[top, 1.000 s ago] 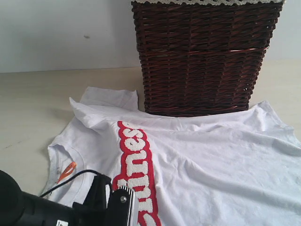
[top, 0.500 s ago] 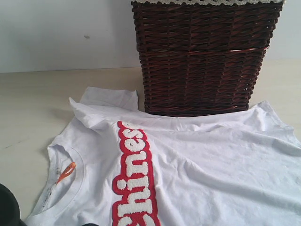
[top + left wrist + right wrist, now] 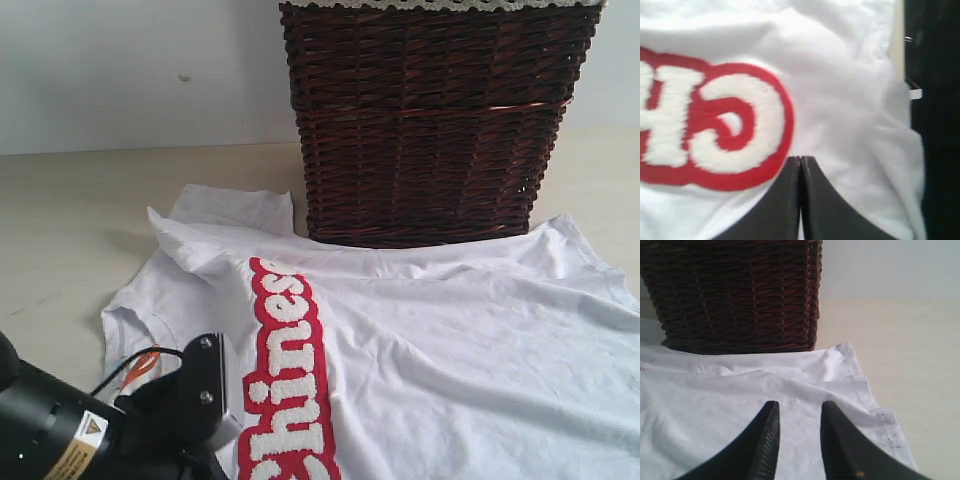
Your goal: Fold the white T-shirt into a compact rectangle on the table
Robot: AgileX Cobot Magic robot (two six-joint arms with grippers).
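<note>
white T-shirt (image 3: 450, 340) flat on table (image 3: 60, 220), basket (image 3: 430, 120) touching it toward far edge, left gripper (image 3: 800, 164) fingers pressed together, right gripper (image 3: 797, 410) slightly parted, empty

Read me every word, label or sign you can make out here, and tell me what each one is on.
"Chinese": fuzzy white letters on the red patch of the white T-shirt; the first letter is clipped at the exterior view's edge.
"Ch": the same patch, close up in the left wrist view.
Yellow label on the left arm: a warning triangle, with print too small to read.
Wicker basket: no text.
</note>
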